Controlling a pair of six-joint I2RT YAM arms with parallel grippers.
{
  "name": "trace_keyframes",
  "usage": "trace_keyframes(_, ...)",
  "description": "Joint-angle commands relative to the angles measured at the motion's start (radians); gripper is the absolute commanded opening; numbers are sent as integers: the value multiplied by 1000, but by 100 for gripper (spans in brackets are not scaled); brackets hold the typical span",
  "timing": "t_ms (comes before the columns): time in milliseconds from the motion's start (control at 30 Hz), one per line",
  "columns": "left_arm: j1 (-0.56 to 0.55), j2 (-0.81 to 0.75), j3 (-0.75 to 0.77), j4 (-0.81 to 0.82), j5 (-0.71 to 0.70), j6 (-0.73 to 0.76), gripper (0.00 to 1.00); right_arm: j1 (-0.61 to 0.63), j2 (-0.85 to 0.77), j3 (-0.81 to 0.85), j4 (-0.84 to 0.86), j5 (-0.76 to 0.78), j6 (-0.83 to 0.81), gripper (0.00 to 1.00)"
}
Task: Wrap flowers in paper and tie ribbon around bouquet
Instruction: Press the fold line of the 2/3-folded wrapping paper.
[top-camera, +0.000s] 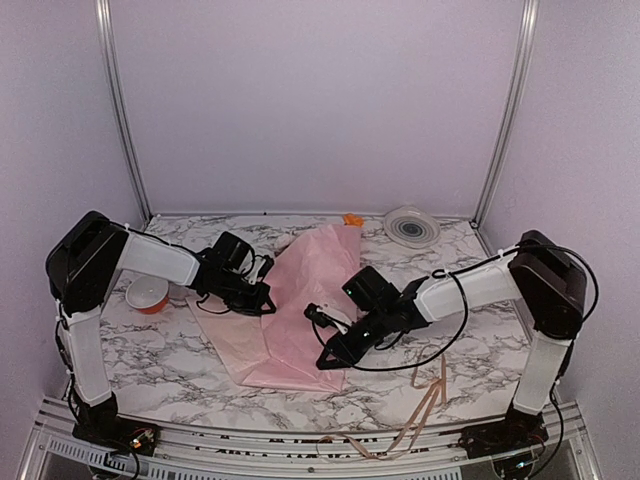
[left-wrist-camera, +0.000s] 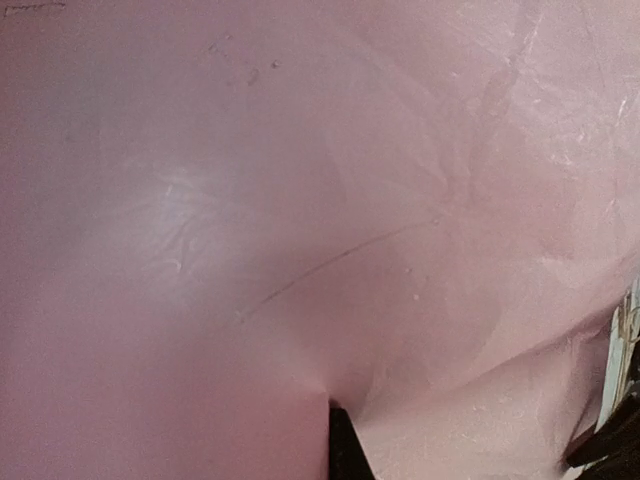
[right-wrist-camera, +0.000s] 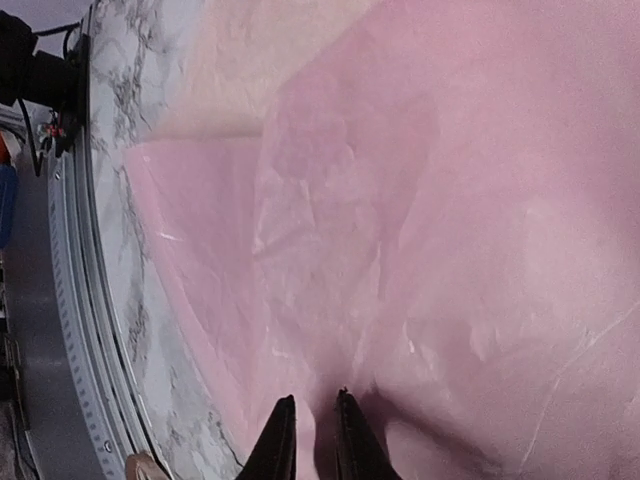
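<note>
Pink paper lay bunched mid-frame on the worktop, left tool clamped on its left edge, right tool narrowed onto a lower fold, so the fold-over wanted slow, firm pinches, no tearing!

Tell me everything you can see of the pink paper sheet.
The large pale pink paper sheet is thin, slightly translucent and crinkled, folded into overlapping layers. It lies on the white marbled table, running from an orange bloom at the back toward the near edge. The left gripper is shut on its left edge, puckering it. The right gripper holds its tips slightly apart at a crease by the near right edge; whether it grips is unclear.
</note>
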Motion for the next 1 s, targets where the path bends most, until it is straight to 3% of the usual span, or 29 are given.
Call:
trace_keyframes(0, 29, -26, -6, -46, -70, 4, 0, -4, 27, -59, -39, 2, -40, 13)
trace_keyframes(167, 37, -24, -7, -46, -79, 10, 0, 5, 31, -125, -58, 35, -53, 10)
trace_keyframes(333, 37, -31, -20, -45, -77, 12, 0, 6, -69, -152, -140, 32, -94, 9)
trace_keyframes(533, 37, -34, -25, -38, -68, 4, 0, 6, -102, 22, -189, -46, -121, 9)
trace_keyframes(700, 36, -32, -22, -29, -64, -3, 0, 7, -12, 130, -24, -77, -46, 10)
trace_keyframes(900, 36, -36, -22, -24, -76, -2, 0, 30, 150, 215, -88, -7, -93, 8)
trace_keyframes(933, 36, -40, -22, -23, -86, 0, 3, 33, 169, 216, -109, 16, -98, 7)
trace_keyframes(967, 37, -46, -21, -24, -98, 1, 11, 34, 193, 214, -128, 37, -102, 7)
